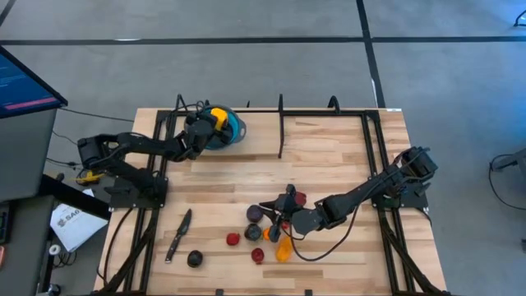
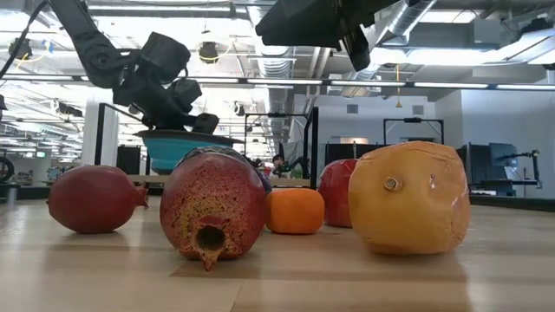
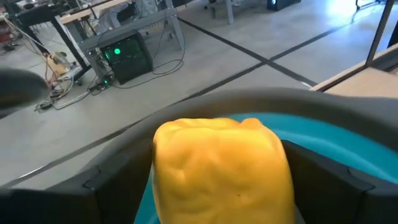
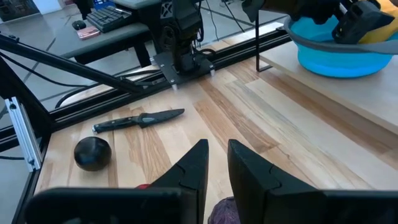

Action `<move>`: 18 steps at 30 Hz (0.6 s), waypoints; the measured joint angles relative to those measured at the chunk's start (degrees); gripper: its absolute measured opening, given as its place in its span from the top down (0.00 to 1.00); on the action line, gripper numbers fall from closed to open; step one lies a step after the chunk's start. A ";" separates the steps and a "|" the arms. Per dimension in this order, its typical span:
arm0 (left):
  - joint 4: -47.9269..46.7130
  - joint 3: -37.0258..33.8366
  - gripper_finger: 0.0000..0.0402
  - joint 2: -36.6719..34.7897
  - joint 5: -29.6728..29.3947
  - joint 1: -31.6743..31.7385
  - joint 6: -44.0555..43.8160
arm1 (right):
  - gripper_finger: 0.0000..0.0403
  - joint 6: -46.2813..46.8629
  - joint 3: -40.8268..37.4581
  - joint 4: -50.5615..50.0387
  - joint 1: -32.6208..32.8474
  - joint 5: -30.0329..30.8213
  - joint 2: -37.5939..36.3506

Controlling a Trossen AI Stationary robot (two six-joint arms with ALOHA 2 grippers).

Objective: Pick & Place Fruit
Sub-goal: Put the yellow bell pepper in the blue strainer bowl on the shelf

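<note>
The left gripper (image 1: 215, 122) is held over the blue bowl (image 1: 236, 128), fingers spread with a yellow fruit (image 3: 221, 171) between them, so a straight drop into the bowl is judged next. The right gripper (image 1: 283, 215), nearly pressed together and empty, is poised above the remaining fruit (image 1: 265, 234) clustered directly beneath it.

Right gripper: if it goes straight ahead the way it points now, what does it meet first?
Judging by the right wrist view, the right gripper points across bare table toward the knife and the black fruit. The knife looks nearest to its line, but depth is unclear.
</note>
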 joint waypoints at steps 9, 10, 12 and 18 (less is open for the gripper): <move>-1.04 -0.02 0.15 -0.65 3.05 -0.07 0.07 | 0.86 0.00 0.00 0.00 -0.02 0.00 0.00; -1.03 -0.02 0.15 -1.01 3.03 -0.07 0.23 | 0.86 0.00 0.00 0.00 -0.02 0.00 0.00; -1.04 -0.02 0.15 -1.83 3.03 -0.04 1.77 | 0.86 0.00 0.00 0.00 -0.02 -0.01 0.00; -1.02 -0.02 0.14 -4.61 3.24 -0.06 3.39 | 0.86 0.00 0.00 0.00 -0.02 -0.02 0.00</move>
